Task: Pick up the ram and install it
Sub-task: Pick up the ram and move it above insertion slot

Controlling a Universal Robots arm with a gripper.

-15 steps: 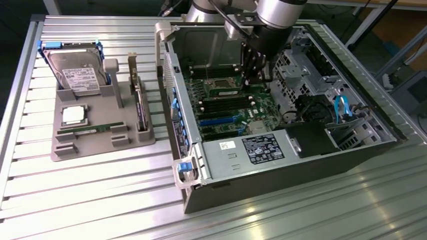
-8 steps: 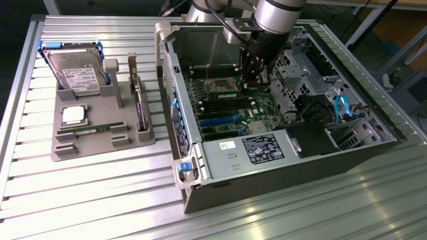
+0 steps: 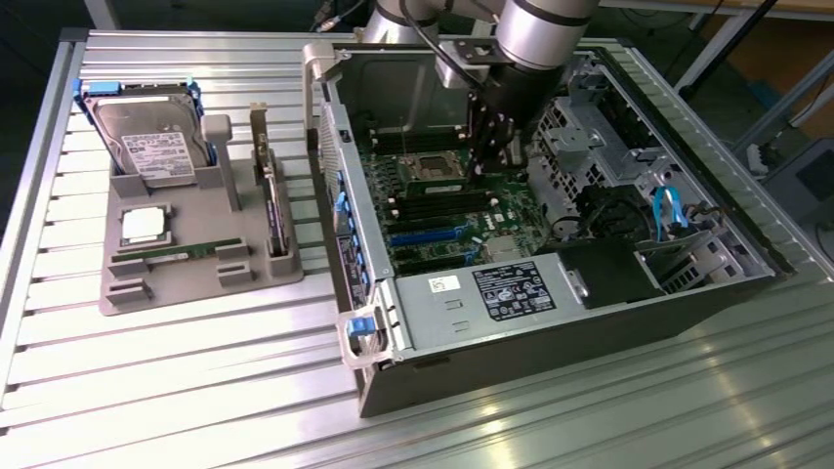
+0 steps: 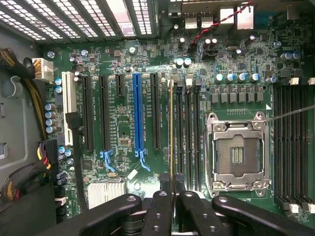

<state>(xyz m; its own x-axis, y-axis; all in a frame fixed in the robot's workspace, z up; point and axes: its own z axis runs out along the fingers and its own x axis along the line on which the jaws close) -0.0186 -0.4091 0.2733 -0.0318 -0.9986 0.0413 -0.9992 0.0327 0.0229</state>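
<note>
While the end effector (image 4: 173, 194) seemingly pinches the ram (image 4: 171, 123), open case (image 3: 521, 363), slatted metal table (image 3: 195, 381).

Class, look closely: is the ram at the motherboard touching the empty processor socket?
Apart. The wrist view shows the ram edge-on, with empty memory slots lying between it and the socket.

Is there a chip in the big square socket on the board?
No, the processor socket lies empty, with its bare contact field showing inside the metal frame.
</note>
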